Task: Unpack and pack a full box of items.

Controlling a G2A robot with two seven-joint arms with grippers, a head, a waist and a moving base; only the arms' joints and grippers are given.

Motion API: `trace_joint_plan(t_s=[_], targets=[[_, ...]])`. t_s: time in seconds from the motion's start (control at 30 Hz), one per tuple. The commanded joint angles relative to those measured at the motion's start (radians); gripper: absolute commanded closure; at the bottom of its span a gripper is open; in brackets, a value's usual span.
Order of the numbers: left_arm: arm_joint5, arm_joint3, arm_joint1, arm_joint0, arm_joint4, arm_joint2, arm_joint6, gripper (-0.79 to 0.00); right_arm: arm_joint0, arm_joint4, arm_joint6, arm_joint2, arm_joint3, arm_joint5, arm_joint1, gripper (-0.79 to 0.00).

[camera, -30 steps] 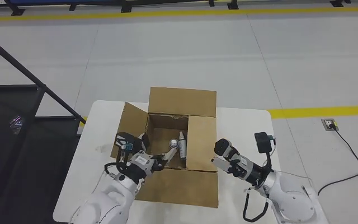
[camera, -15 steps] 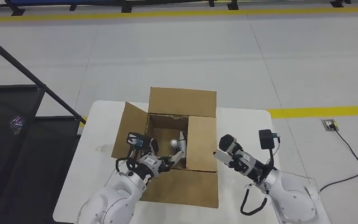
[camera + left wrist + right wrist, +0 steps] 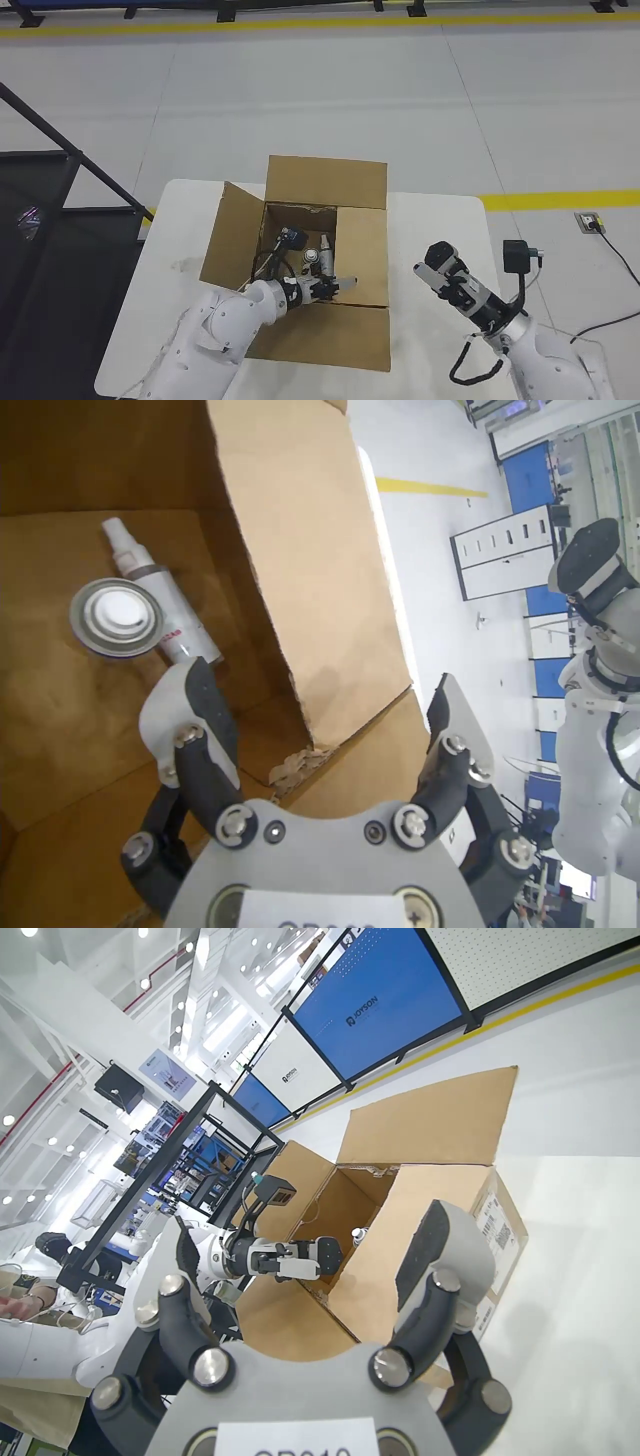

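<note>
An open cardboard box [image 3: 326, 336] stands in the middle of the white table [image 3: 165, 300]. On its floor lie a metal can [image 3: 117, 617] and, next to it, a white spray bottle [image 3: 159, 592]; from above both show near the box's middle [image 3: 318, 258]. My left gripper [image 3: 333, 288] [image 3: 320, 705] is open and empty at the box's front right, astride the inner edge of the inward-folded right flap [image 3: 310, 565], short of the can. My right gripper [image 3: 437, 264] [image 3: 310, 1253] hangs open and empty over the table to the right of the box [image 3: 425, 1208], facing it.
The box's back flap [image 3: 327, 180] stands up and its left flap [image 3: 228, 232] leans outward. A black metal frame [image 3: 70, 150] runs beside the table's left edge. Bare tabletop [image 3: 440, 225] lies to the right of the box.
My left gripper has moved from the box's front left corner rightward and down. My right gripper has drawn back to the right, away from the right flap.
</note>
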Motion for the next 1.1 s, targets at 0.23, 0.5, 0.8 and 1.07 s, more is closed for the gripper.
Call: trace_joint_plan(t_s=[0.23, 0.5, 0.8, 1.07], targets=[[-0.047, 0.096, -0.021, -0.075, -0.082, 0.055, 0.037, -0.785, -0.056, 0.026, -0.029, 0.031, 0.006, -0.031, 0.008, -0.785], [-0.026, -0.033, -0.015, -0.039, -0.061, 0.042, 0.061, -0.785, -0.082, 0.027, -0.056, 0.044, 0.004, -0.052, 0.015, -0.785], [-0.018, -0.082, -0.041, -0.081, -0.083, 0.119, 0.172, -0.785, -0.134, 0.065, -0.123, 0.113, 0.015, -0.108, 0.022, -0.785], [-0.019, 0.049, -0.101, -0.21, -0.133, 0.275, 0.263, -0.785, -0.21, 0.12, -0.228, 0.213, 0.017, -0.117, 0.025, -0.785]])
